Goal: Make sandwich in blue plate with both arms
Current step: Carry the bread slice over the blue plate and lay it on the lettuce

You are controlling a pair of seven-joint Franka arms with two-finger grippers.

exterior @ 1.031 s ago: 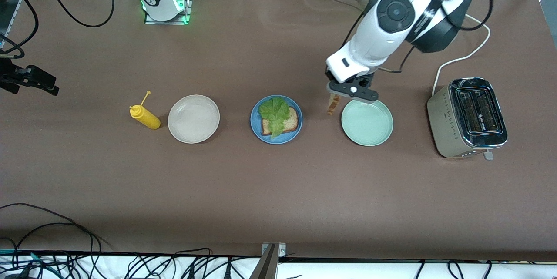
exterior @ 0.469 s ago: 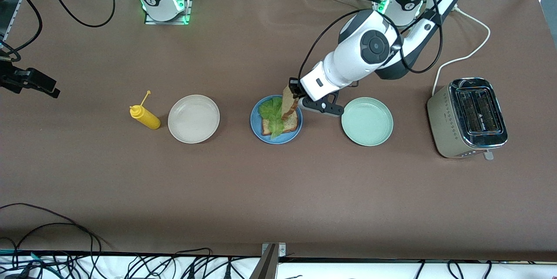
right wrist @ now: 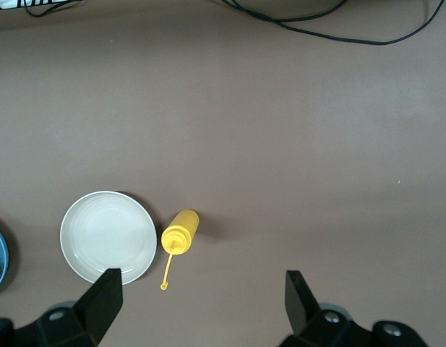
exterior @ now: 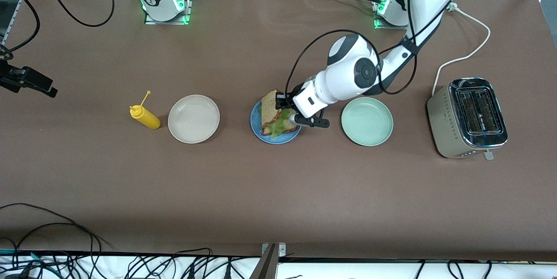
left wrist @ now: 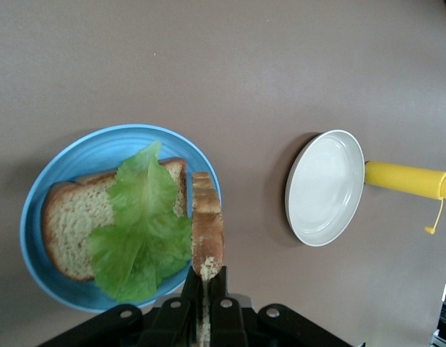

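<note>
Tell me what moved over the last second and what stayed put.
The left end effector, shut on the top bread slice, swung from beside the pale green plate to over the blue plate, tilting the slice above the lettuce. The right end effector, open and waiting, and the beige plate, bottle and toaster stayed.

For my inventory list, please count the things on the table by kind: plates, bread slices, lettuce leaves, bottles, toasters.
Plates: 3 (blue plate, beige plate, pale green plate)
Bread slices: 2 (lower slice, held slice)
Lettuce leaves: 1 (lettuce leaf)
Bottles: 1 (yellow squeeze bottle)
Toasters: 1 (toaster)
Total: 8
</note>
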